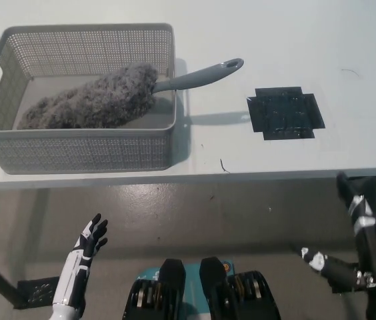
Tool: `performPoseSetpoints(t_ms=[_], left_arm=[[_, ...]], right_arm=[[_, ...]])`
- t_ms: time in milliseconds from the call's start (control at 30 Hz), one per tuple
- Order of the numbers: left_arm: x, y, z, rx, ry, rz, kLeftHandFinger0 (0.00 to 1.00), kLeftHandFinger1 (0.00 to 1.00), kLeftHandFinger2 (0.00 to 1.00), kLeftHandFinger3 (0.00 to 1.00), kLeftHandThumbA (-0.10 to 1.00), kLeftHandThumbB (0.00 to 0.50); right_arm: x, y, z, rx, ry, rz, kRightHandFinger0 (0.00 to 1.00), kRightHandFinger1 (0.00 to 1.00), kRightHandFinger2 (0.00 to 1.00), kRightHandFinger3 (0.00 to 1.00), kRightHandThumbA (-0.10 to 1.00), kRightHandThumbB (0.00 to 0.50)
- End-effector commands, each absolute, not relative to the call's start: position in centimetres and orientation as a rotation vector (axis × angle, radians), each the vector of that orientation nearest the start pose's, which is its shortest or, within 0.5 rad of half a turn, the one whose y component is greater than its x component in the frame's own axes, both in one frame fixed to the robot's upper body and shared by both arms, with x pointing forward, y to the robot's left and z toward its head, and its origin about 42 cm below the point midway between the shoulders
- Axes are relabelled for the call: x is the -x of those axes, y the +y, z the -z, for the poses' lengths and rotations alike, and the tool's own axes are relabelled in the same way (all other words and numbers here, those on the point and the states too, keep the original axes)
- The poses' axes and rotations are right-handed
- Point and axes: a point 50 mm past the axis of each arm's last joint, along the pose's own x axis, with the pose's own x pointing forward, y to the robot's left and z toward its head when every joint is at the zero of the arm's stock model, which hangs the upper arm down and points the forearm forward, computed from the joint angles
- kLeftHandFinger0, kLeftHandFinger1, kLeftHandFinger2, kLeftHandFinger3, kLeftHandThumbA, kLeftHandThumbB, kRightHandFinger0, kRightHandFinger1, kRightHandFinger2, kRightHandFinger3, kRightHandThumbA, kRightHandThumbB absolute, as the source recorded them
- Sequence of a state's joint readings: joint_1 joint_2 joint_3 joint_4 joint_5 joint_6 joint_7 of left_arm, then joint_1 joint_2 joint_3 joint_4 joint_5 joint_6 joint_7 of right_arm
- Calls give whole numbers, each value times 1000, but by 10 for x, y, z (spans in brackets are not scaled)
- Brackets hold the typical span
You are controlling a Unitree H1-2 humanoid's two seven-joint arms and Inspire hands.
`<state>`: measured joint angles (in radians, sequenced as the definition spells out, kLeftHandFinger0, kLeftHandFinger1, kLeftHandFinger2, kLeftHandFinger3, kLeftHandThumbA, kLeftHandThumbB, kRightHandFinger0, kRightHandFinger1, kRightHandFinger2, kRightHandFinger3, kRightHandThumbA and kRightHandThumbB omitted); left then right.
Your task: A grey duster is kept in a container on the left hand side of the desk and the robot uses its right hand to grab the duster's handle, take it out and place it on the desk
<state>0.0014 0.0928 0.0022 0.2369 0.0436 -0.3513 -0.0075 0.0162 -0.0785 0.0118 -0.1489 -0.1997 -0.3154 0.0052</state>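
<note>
A grey fluffy duster [95,99] lies in the grey mesh container [75,153] on the desk's left side. Its grey handle [205,73] sticks out over the container's right rim and ends above the desk, with a hole at its tip. My black right arm [365,227] is low at the right, below the desk's front edge and far from the handle; how its hand stands is unclear. My left hand [92,239] rests at the lower left, below the desk, fingers spread and holding nothing.
A black patch of tape [285,113] is stuck on the white desk [295,40] to the right of the handle. The desk's front edge [241,175] runs across the middle of the view, with grey floor below it.
</note>
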Motion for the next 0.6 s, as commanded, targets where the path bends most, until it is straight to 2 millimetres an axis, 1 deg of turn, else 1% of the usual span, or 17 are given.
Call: performPoseSetpoints(t_ms=[0, 67, 100, 133, 167, 267, 300, 333, 400, 433, 500, 567], left_arm=[[-281, 244, -72, -152, -243, 36, 1000, 1000, 1000, 1000, 1000, 58], [-281, 244, -71, -149, -242, 36, 1000, 1000, 1000, 1000, 1000, 59], [-281, 243, -71, -161, -248, 35, 1000, 1000, 1000, 1000, 1000, 54], [-281, 243, -71, -163, -246, 35, 1000, 1000, 1000, 1000, 1000, 61], [-281, 243, -71, -162, -245, 35, 1000, 1000, 1000, 1000, 1000, 64], [-279, 243, -70, -168, -245, 39, 1000, 1000, 1000, 1000, 1000, 64], [-279, 243, -70, -176, -245, 41, 1000, 1000, 1000, 1000, 1000, 72], [-279, 243, -70, -188, -245, 40, 1000, 1000, 1000, 1000, 1000, 78], [-279, 242, -69, -192, -244, 45, 1000, 1000, 1000, 1000, 1000, 78], [-278, 243, -69, -189, -241, 47, 1000, 1000, 1000, 1000, 1000, 79], [-278, 243, -69, -183, -241, 46, 1000, 1000, 1000, 1000, 1000, 81], [-278, 242, -69, -198, -244, 41, 1000, 1000, 1000, 1000, 1000, 73]], right_arm=[[-292, -198, -327, 874, -757, -18, 1000, 1000, 1000, 1000, 991, 408], [-301, -191, -345, 908, -779, -33, 1000, 1000, 1000, 1000, 974, 403], [-316, -178, -367, 958, -793, -50, 1000, 1000, 1000, 1000, 962, 420], [-329, -168, -379, 981, -794, -65, 1000, 1000, 1000, 1000, 939, 435], [-336, -164, -385, 990, -797, -73, 1000, 1000, 1000, 1000, 932, 438], [-360, -150, -395, 1047, -797, -98, 1000, 1000, 1000, 1000, 902, 452], [-375, -141, -400, 1068, -797, -118, 1000, 1000, 1000, 1000, 883, 464], [-389, -133, -404, 1106, -784, -137, 1000, 1000, 1000, 1000, 927, 481], [-411, -117, -411, 1184, -756, -159, 1000, 1000, 1000, 1000, 948, 493], [-419, -110, -413, 1213, -738, -170, 1000, 1000, 1000, 1000, 970, 499], [-426, -103, -416, 1249, -711, -182, 1000, 1000, 1000, 1000, 988, 496], [-441, -90, -421, 1308, -660, -209, 1000, 1000, 1000, 1000, 985, 499]])
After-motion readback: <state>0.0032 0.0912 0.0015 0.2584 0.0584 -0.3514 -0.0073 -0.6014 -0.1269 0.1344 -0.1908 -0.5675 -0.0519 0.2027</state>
